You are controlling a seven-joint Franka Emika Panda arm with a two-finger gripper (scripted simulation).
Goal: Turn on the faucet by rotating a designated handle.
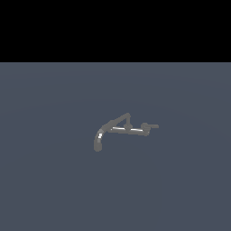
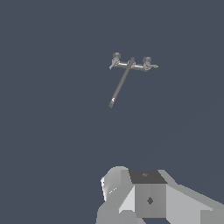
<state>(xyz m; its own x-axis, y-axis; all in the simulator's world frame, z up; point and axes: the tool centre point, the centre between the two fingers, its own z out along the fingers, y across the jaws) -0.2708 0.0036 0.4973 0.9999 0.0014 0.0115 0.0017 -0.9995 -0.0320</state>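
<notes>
The faucet (image 1: 122, 128) is a small dull-grey fixture on the grey floor, mid-scene in the exterior view. Its hooked spout (image 1: 98, 140) curves down toward the exterior view's left, and a thin shiny bar (image 1: 128, 130) runs along it. The handle (image 1: 150, 126), a short straight stub with a round hub, sits at the bar's end toward the exterior view's right. The arm does not show in that view. In the wrist view the faucet (image 2: 131, 65) lies far off, with the handle (image 2: 150, 65) at one end. Grey blocky parts of my gripper (image 2: 142, 194) fill the near edge, well away from the faucet; its jaws are not clear.
A longer slanted grey rod (image 1: 118, 120) with a peak rises over the bar. The flat grey floor (image 1: 54, 180) spreads all around the faucet. A black band lies beyond the floor's far edge.
</notes>
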